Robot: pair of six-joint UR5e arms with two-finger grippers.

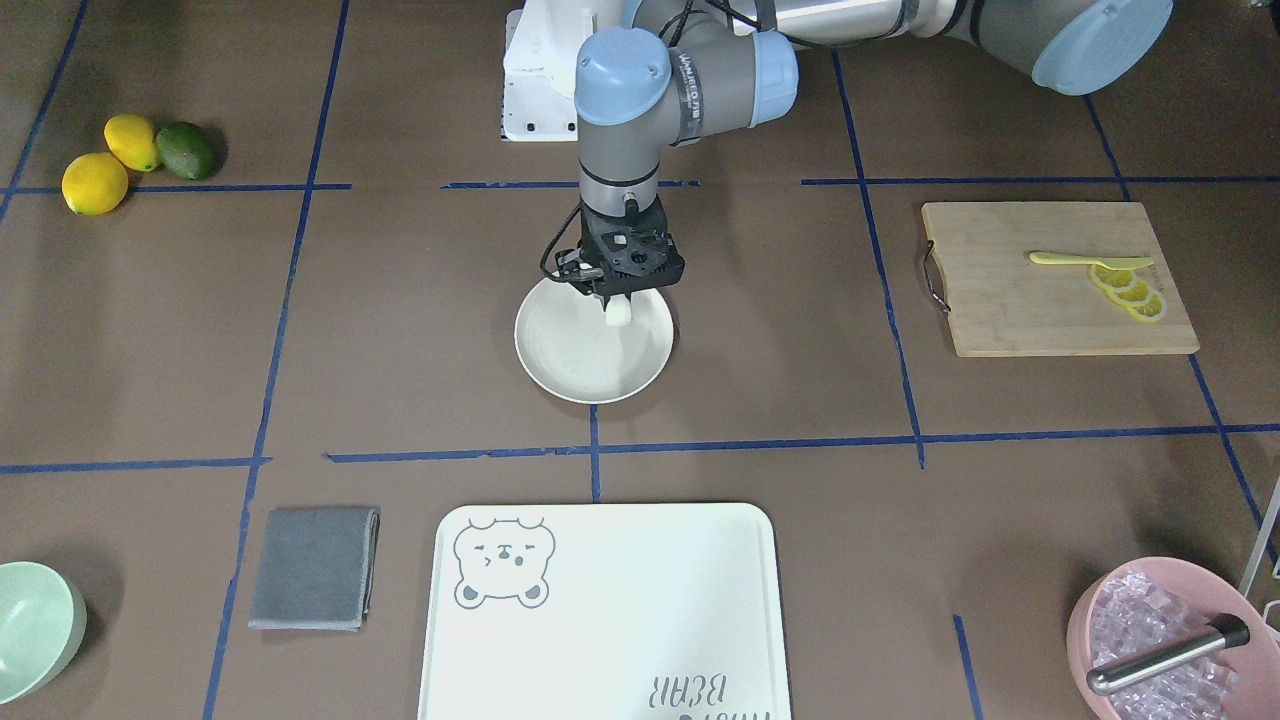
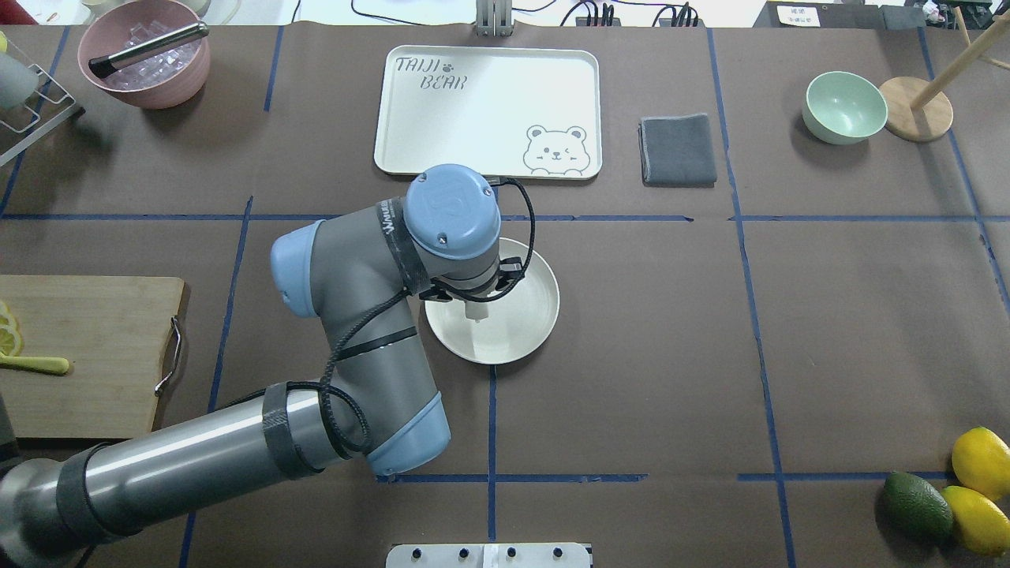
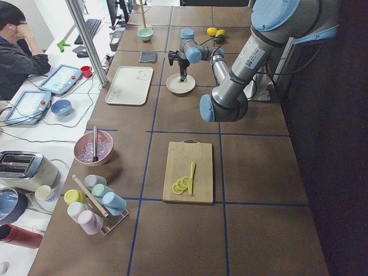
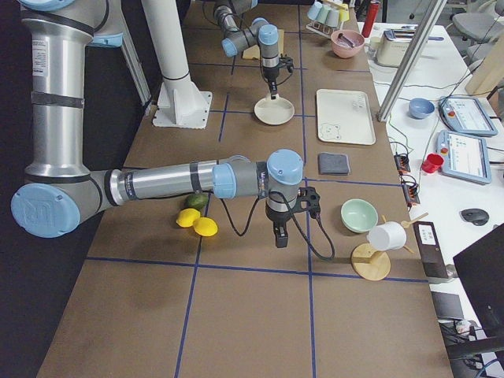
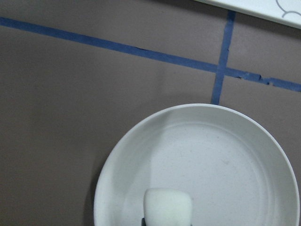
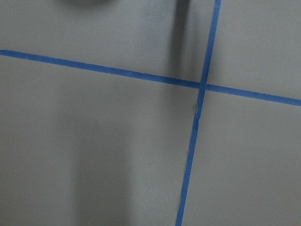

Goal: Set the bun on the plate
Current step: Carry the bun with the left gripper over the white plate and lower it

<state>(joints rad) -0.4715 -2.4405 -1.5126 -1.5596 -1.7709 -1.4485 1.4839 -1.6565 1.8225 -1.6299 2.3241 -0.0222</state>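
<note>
The round cream-white plate [image 1: 566, 352] lies on the brown table near its middle, also seen in the overhead view [image 2: 522, 317] and the left wrist view [image 5: 225, 160]. My left gripper [image 1: 613, 302] points straight down over the plate's robot-side part and is shut on the bun [image 1: 620, 313], a small white soft lump. The bun [image 5: 168, 207] hangs just over the plate's floor; I cannot tell whether it touches. From overhead the wrist hides the fingers and only the bun [image 2: 476, 310] peeks out. My right gripper [image 4: 279, 236] shows only in the exterior right view, high over bare table; open or shut I cannot tell.
A white bear-print tray [image 1: 600, 610] and a folded grey cloth [image 1: 315, 567] lie beyond the plate. A cutting board [image 1: 1000, 310] with lemon slices is on my left, a pink ice bowl [image 1: 1085, 620] beyond it. A green bowl [image 1: 30, 625], lemons and an avocado [image 1: 186, 150] sit at my right.
</note>
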